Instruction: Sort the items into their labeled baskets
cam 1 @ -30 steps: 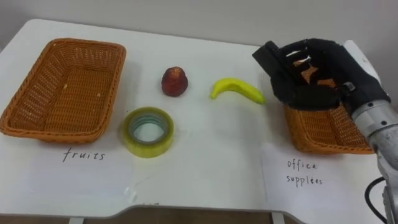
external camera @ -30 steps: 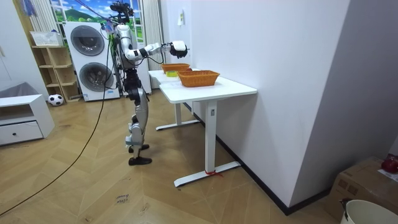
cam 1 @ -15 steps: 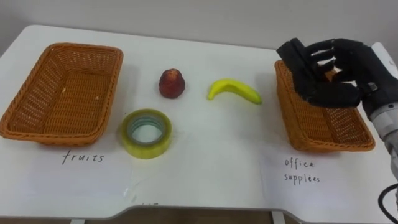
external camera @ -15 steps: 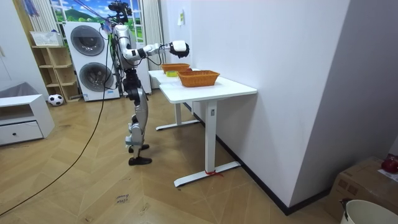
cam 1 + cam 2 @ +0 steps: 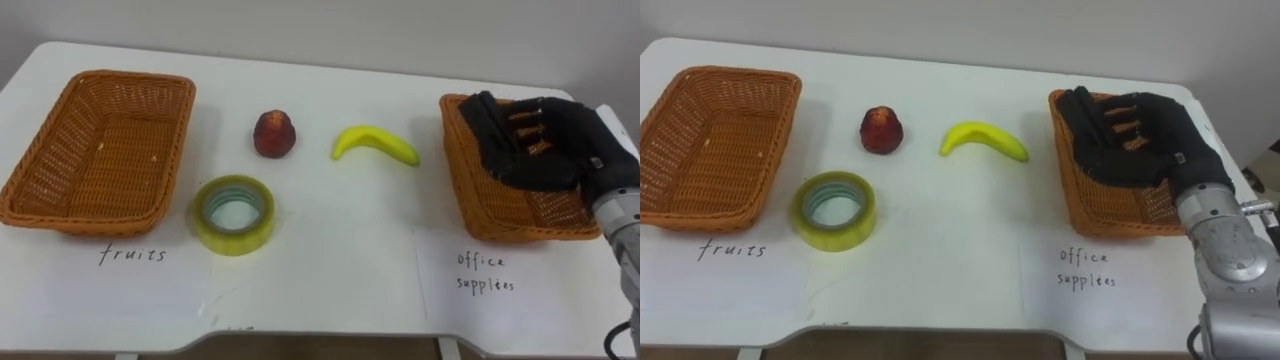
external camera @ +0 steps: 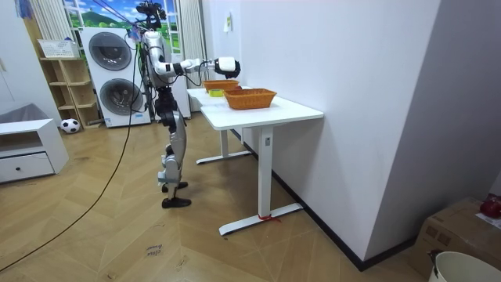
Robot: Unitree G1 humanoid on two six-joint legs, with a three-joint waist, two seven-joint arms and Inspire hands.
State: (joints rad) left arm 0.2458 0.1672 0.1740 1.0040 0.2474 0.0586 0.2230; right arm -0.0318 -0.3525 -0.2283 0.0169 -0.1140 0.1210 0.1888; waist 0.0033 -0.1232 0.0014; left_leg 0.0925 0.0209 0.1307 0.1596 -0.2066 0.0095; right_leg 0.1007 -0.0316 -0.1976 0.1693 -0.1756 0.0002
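Observation:
On the white table (image 5: 340, 250), a dark red fruit (image 5: 274, 134) and a yellow banana (image 5: 375, 143) lie in the middle at the back. A roll of yellow-green tape (image 5: 235, 238) lies in front of the red fruit. At the left stands the wicker basket (image 5: 60, 215) marked for fruit, with nothing in it. My right hand (image 5: 540, 150) hovers low over the wicker basket (image 5: 455, 170) marked for office supplies at the right, its fingers curled, pointing left. A black object shows in the hand. It hides much of that basket's inside.
Handwritten paper labels lie in front of each basket: one for fruit (image 5: 135, 253), one for office supplies (image 5: 487, 272). In the room view I stand at the left long side of the table (image 6: 258, 110), with my right arm (image 6: 227, 66) stretched over it. Washing machines stand behind me.
My right hand has moved right and down, from beside the banana's right end to low over the office supplies basket. The fruit and tape have not moved.

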